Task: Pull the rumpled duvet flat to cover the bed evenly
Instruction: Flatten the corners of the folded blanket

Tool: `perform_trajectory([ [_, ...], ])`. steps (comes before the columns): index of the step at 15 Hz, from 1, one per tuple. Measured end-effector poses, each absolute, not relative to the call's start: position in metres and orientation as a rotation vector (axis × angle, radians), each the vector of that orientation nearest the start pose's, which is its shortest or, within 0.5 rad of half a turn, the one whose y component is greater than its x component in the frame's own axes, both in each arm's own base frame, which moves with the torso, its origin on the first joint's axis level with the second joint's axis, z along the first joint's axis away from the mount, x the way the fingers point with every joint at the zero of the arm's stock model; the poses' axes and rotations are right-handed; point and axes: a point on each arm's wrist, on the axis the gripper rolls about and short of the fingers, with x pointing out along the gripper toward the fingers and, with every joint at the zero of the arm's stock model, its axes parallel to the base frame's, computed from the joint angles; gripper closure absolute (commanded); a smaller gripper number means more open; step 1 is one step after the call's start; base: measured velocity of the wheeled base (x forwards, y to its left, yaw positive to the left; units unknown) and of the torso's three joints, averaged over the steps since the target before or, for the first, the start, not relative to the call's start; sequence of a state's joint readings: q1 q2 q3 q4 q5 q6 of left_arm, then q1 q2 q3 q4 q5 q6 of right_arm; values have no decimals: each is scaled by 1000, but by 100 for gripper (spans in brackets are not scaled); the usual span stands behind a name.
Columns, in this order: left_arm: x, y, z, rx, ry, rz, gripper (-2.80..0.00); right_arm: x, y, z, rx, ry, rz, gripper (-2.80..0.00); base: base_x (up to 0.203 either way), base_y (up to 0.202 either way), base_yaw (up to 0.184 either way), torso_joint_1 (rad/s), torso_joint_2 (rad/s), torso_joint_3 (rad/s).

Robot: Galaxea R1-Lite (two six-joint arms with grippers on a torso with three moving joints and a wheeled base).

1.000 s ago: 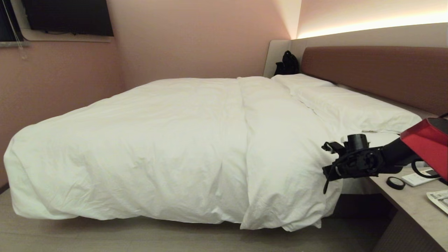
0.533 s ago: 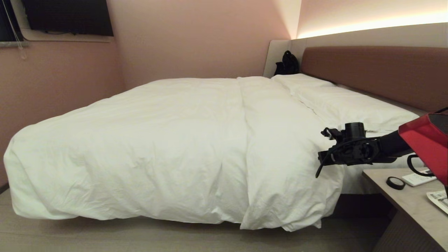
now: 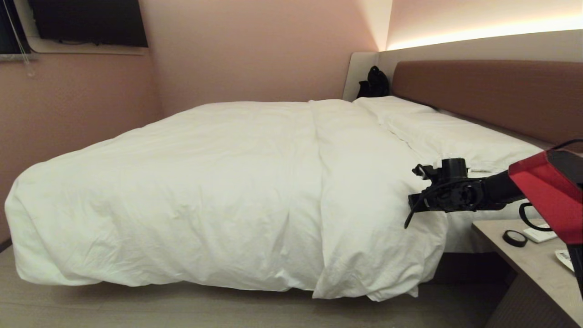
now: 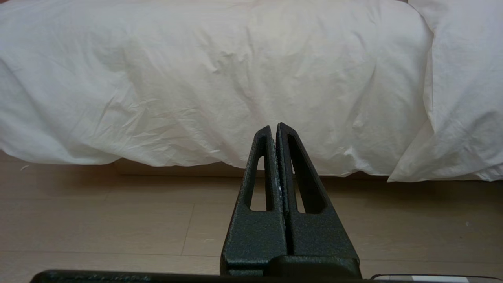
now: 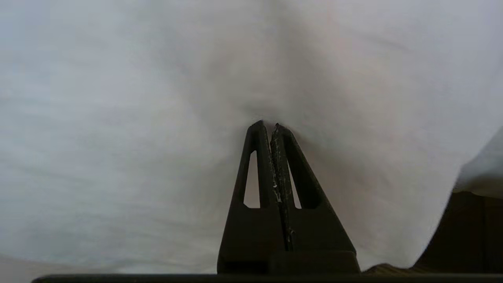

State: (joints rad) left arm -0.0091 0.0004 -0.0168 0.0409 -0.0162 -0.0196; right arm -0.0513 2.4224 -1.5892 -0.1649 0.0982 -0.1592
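The thick, puffy white duvet (image 3: 227, 191) lies spread over the wide low bed with its reddish-brown padded headboard (image 3: 492, 95), hanging down the near side and bunched in a fold towards the pillow end; two flat white pillows (image 3: 455, 136) sit bare beyond it. My right pincer (image 5: 269, 125) is clenched, tips pressed into the cloth at that fold near the head corner; whether it pinches any fabric I cannot tell. The duvet's long axis runs across my view, away to the left of this pincer. The left pincer (image 4: 274, 126) is clenched on nothing, low over the floor, facing the hanging edge; the right arm is nearer. A grey bedside counter (image 3: 524, 259) stands beside it.
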Motion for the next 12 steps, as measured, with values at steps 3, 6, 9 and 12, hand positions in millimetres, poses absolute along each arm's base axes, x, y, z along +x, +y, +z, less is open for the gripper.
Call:
perform_trajectory([
  [3, -24, 0, 76, -20, 25, -25, 0, 481, -31, 32, -138, 731, 52, 0, 0, 0, 0, 0, 0, 0],
  [6, -24, 0, 76, -20, 25, -26, 0, 472, -33, 6, -166, 825, 40, 0, 0, 0, 0, 0, 0, 0],
  [9, -24, 0, 76, -20, 25, -25, 0, 457, -35, -16, -215, 911, 41, 0, 0, 0, 0, 0, 0, 0],
  [12, -24, 0, 76, -20, 25, -25, 0, 451, -49, -24, -249, 948, 15, 0, 0, 0, 0, 0, 0, 0],
])
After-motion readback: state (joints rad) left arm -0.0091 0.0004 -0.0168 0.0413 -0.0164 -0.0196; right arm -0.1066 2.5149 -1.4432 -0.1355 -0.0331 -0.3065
